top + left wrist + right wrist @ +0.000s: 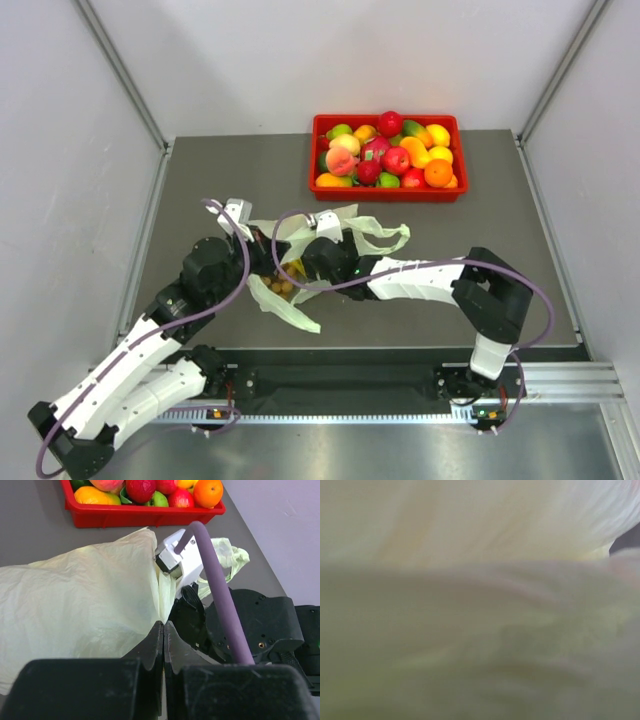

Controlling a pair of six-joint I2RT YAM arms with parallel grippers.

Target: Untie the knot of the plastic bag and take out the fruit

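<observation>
left gripper [163, 626] pressed together, pinching the plastic bag [75, 605]; right gripper [305, 264] buried in the bag beside the fruit [279, 285], spread not discernible.

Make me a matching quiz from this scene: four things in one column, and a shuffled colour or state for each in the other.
Things:
1. tray
2. bag
3. left hand
4. cable

Colour or state:
A. pale green
B. purple
C. red
D. shut on the bag

Pairs: 1-C, 2-A, 3-D, 4-B
</observation>
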